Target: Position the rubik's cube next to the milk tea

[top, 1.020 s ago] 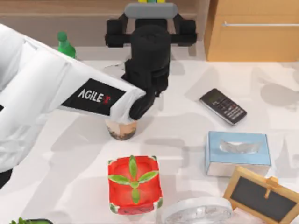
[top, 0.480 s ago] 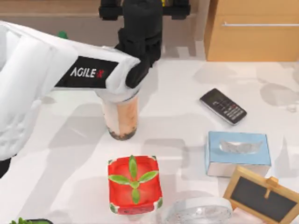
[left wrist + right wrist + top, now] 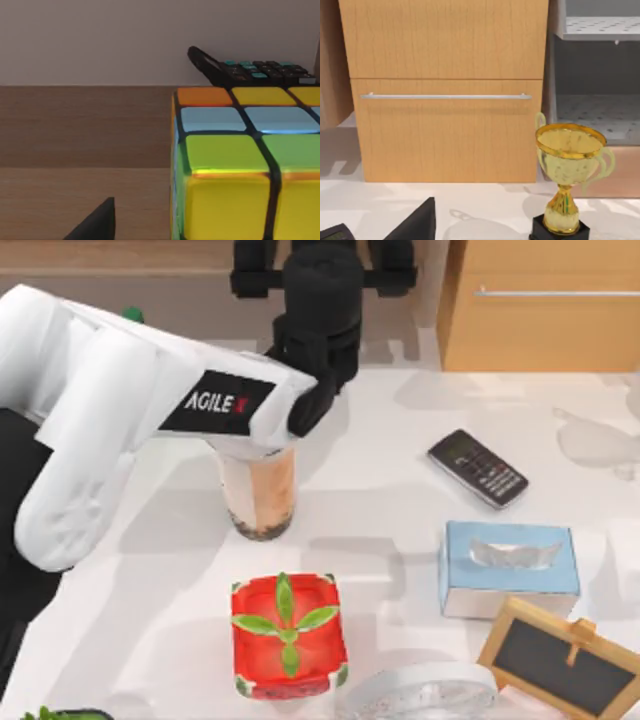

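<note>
**Left hand at the cube, cup sitting under the forearm**

Left hand (image 3: pixel 322 265) is at top centre of the top view, reaching past the far edge of the tabletop (image 3: pixel 400 510). Grip state: cannot tell. The left wrist view has the cube (image 3: pixel 245 165) very close, resting on a wooden ledge (image 3: pixel 75 150) with a calculator (image 3: pixel 255 72) just behind it.

Risks, as I judge them:
- Cube sits off to one side in the wrist view. An off-centre clamp could twist it, or shove it into the calculator.
- Milk tea (image 3: pixel 262 495) stands left of centre, directly below the white forearm. A low pull-back or a dip could clip the lid and tip the cup.
- A fast set-down close to the cup could nudge it.

Clutter:
- Red box with green leaves (image 3: pixel 288 635) sits below the cup and limits the space there.
- Phone (image 3: pixel 477 468), tissue box (image 3: pixel 510 568) and small chalkboard (image 3: pixel 560 660) are on the right, well apart from the cup.
- Green bottle (image 3: pixel 131 313) is at upper left, by the arm.
- Bare tabletop to the right of the cup looks like the easiest spot.

Right arm is idle, with its camera facing a wooden cabinet (image 3: pixel 445 100) and a trophy (image 3: pixel 567 175).
</note>
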Robot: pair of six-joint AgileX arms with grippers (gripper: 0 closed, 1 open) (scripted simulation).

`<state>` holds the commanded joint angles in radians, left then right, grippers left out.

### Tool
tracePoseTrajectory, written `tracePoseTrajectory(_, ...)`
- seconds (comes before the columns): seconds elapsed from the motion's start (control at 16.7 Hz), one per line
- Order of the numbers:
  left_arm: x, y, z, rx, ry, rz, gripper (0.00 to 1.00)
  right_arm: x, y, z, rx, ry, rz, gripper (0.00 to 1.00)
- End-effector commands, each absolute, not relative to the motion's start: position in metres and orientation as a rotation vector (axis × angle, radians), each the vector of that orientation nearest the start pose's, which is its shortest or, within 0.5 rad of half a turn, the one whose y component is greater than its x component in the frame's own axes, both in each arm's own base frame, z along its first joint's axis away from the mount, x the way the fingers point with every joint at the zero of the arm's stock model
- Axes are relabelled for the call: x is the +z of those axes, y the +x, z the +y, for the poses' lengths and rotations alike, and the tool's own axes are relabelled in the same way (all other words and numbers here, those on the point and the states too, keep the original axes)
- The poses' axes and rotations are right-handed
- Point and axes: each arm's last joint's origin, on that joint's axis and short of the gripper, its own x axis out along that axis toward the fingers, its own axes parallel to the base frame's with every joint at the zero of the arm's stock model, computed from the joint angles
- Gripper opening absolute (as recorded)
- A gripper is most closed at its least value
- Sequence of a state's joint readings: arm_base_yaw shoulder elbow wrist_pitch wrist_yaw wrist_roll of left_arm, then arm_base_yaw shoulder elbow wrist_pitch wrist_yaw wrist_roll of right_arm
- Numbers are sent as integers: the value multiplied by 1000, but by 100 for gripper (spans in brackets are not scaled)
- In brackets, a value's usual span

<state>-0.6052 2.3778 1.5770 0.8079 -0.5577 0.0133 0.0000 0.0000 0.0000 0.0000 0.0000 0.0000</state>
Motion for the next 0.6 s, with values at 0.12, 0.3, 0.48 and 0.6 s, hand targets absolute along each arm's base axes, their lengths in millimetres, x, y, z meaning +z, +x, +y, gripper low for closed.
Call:
tracePoseTrajectory(0.12, 148, 443, -279, -20, 0, 0, 92, 160, 106, -1, 0, 0, 0, 100)
tracePoseTrajectory(0.3, 148, 443, -279, -20, 0, 0, 70, 160, 106, -1, 0, 0, 0, 100)
tracePoseTrajectory(0.48, 148, 443, -279, -20, 0, 0, 47, 160, 106, -1, 0, 0, 0, 100)
tracePoseTrajectory(0.6, 148, 443, -279, -20, 0, 0, 32, 160, 106, -1, 0, 0, 0, 100)
